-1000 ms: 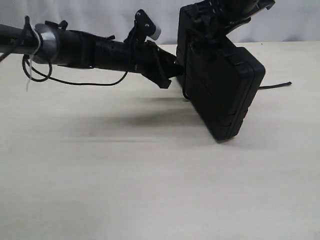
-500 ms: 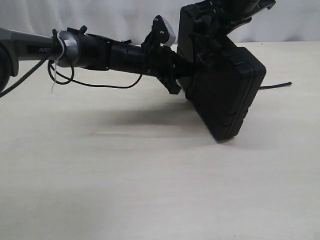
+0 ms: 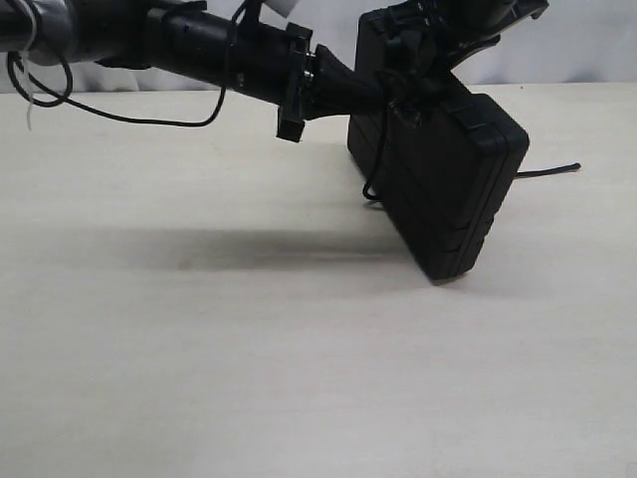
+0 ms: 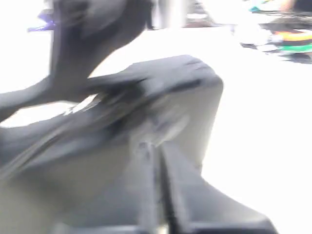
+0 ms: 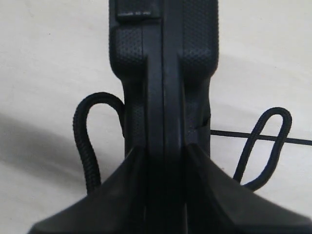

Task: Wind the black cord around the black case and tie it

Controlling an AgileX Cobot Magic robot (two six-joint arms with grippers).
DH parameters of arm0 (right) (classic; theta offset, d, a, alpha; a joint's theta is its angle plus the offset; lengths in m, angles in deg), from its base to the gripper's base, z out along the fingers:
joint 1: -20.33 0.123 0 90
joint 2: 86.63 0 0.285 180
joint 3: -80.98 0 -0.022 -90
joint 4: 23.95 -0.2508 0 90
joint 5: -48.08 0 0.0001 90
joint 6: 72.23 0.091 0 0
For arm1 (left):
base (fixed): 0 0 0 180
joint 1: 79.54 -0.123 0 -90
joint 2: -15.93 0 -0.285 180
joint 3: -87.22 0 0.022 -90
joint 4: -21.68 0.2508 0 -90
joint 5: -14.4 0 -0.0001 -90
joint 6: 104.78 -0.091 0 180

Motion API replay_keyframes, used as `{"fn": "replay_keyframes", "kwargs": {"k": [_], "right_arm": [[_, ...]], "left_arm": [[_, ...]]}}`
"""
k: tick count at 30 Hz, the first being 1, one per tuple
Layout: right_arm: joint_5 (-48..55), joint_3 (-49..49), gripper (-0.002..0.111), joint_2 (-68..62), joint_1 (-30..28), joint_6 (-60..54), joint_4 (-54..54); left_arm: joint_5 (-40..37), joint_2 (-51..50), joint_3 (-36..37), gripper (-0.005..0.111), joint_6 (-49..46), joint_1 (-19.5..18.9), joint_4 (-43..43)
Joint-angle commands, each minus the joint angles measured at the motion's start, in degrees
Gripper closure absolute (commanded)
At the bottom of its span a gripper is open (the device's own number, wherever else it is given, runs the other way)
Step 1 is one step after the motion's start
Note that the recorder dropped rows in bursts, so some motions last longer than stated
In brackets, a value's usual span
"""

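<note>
The black case hangs tilted above the table, one lower corner close to the surface. My right gripper comes down from above and is shut on the case's handle. My left gripper reaches in from the left to the case's upper left corner. In the blurred left wrist view its fingers are pressed together in front of the case. The black cord runs down from the left fingertips along the case's left side. Cord loops show on both sides of the case.
The pale wooden table spreads below and in front of the case. A free cord end lies on the table to the right of the case. A thin robot cable droops under the left arm. A white backdrop closes the far edge.
The left gripper has shut and the left arm has risen and turned at the case's upper left corner. A stretch of cord now hangs from its tips. Right gripper and case are still.
</note>
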Motion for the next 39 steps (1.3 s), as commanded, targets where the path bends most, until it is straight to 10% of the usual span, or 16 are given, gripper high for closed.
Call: {"fn": "replay_keyframes", "kwargs": {"k": [1,39], "right_arm": [[1.22,0.95,0.104,-0.13,0.05,-0.36,-0.63],[1.22,0.95,0.104,-0.13,0.05,-0.36,-0.76]], "left_arm": [[7.53,0.41,-0.25,0.107,0.60,3.78,0.39],[29.23,5.06,-0.25,0.107,16.65,8.58,12.45]]}}
